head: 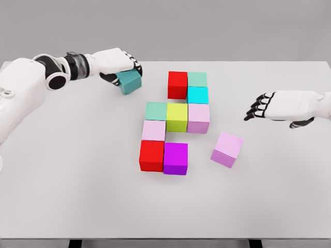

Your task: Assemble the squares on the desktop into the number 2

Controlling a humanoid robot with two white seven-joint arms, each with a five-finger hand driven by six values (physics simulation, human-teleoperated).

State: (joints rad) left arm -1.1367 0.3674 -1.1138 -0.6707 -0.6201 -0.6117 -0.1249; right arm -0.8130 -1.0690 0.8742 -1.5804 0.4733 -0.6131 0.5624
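- White and wide, the flat matte surface carries everything; the arms reach in over it from either side.
- The left robot hand sits over the far left part of the surface, fingers curled around a teal cube, which is tilted in the grip and well apart from the cluster.
- Next comes the cluster's left column: a sea-green cube at the top, a pale pink cube touching it below, and a red cube at the near end.
- Beside the red one, touching it, stands a magenta-purple cube.
- Above that, a yellow-green cube sits between the sea-green cube and a lilac cube, forming a middle row.
- At the far end, a second red cube stands beside a light green cube, with a bright cyan cube just under the green one and touching the lilac cube.
- A loose pale violet cube lies turned at an angle, near the cluster's lower right but apart from it.
- The right robot hand hovers at the right edge, dark fingers spread, holding nothing.
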